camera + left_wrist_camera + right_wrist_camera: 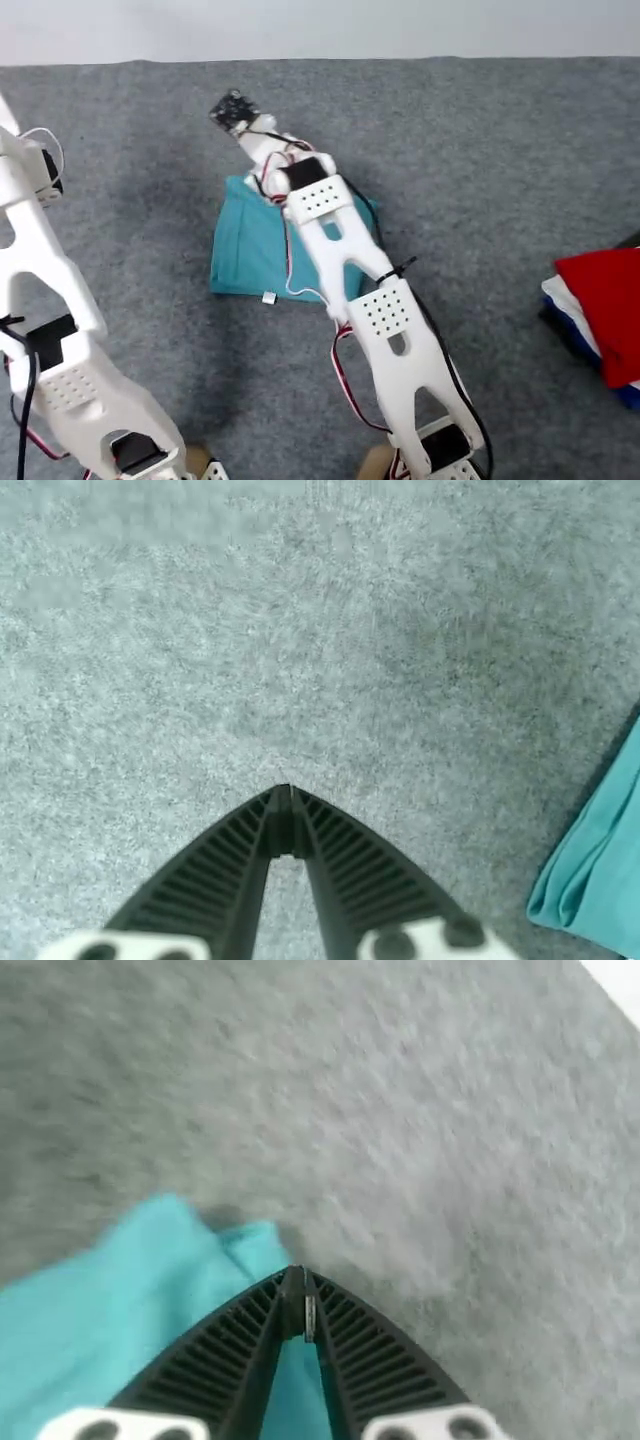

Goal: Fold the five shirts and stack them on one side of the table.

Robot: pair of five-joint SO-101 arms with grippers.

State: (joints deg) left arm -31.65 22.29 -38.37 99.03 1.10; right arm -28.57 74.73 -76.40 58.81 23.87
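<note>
A folded teal shirt (255,250) lies in the middle of the grey table. My right arm stretches across it, and my right gripper (296,1282) is shut with its tips at the shirt's (110,1310) far edge; I see no cloth pinched between them. At the table's left side my left gripper (284,796) is shut and empty, raised over bare carpet. An edge of the teal shirt (600,870) lies off to one side of it. Red, white and blue folded shirts form a stack (600,305) at the right edge.
The grey carpet surface (480,150) is open between the teal shirt and the stack. My left arm (45,260) stands along the left edge. The table's far edge meets a pale wall (320,30).
</note>
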